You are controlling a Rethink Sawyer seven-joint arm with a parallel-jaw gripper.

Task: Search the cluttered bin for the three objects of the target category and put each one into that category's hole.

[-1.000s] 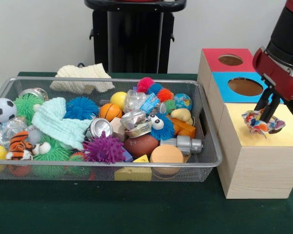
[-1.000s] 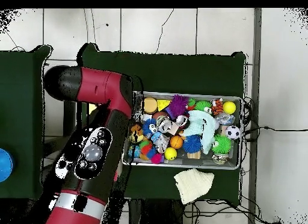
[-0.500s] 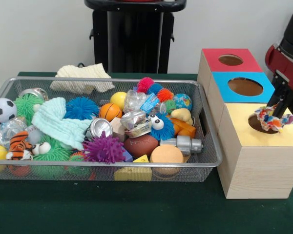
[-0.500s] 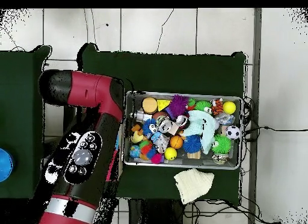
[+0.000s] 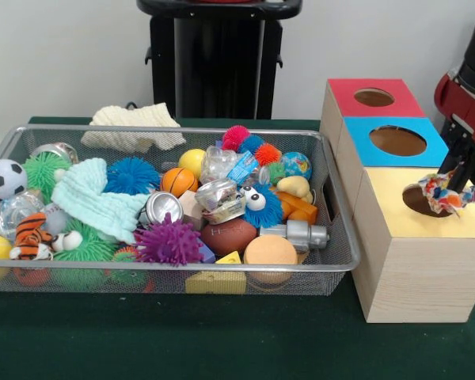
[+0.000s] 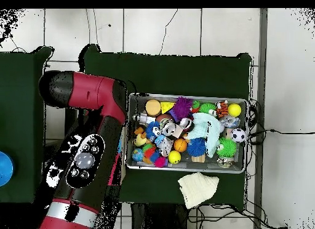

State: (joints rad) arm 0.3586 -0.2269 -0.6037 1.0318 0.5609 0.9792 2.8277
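The gripper (image 5: 457, 180) is hanging at the right side of the yellow box (image 5: 416, 253), just above the hole in the yellow top (image 5: 421, 199), and it is holding a multicoloured crumpled object (image 5: 451, 192) between its dark fingers, which are closed on the upper part of it. This object is sitting at the right rim of the hole, partly over the opening and partly over the yellow surface, so in my judgement it is not yet inside. The step in hand is the release into the hole. To do it well, the gripper should move a little toward the centre of the hole before opening, because the loose edges of the object are spreading to the right of the hole and could catch on the rim. It should also go low, so that the object is falling straight down. The wire bin (image 5: 332, 261) is standing just left of the yellow box, full of balls and toys, and the search for the other objects of the category is waiting there.
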